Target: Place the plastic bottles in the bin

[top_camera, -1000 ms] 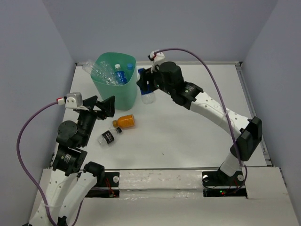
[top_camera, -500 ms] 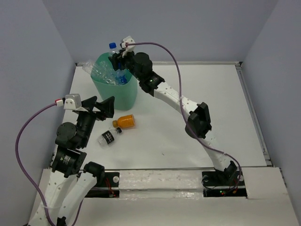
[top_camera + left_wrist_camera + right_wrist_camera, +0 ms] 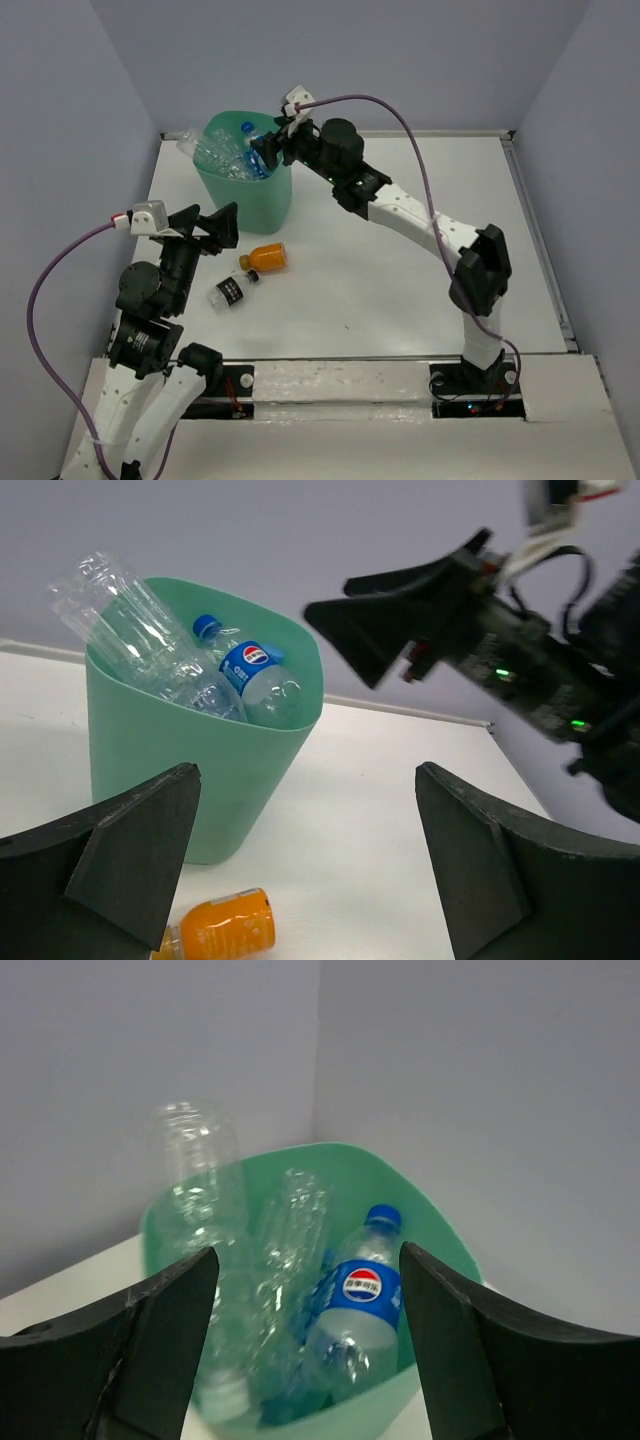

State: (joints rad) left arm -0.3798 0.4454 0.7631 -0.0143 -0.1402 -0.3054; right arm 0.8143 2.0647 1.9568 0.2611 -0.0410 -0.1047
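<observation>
The mint-green bin [image 3: 250,205] stands at the back left and holds several clear plastic bottles. One blue-labelled bottle [image 3: 362,1295] with a blue cap lies on top, and it also shows in the left wrist view [image 3: 256,670]. A clear bottle [image 3: 193,147] sticks out over the left rim. My right gripper [image 3: 266,155] hovers over the bin's right rim, open and empty. On the table lie an orange bottle [image 3: 268,258] and a small clear bottle with a dark label [image 3: 230,291]. My left gripper [image 3: 214,223] is open and empty, just left of them, facing the bin [image 3: 170,770].
Grey walls close in the table on the left, back and right. The bin sits close to the back left corner. A raised rail [image 3: 512,140] runs along the table's far and right edges.
My right gripper carried a blue-labelled bottle from beside the bin up over its rim and let it go; that bottle now lies in the bin. The left arm has barely moved.
</observation>
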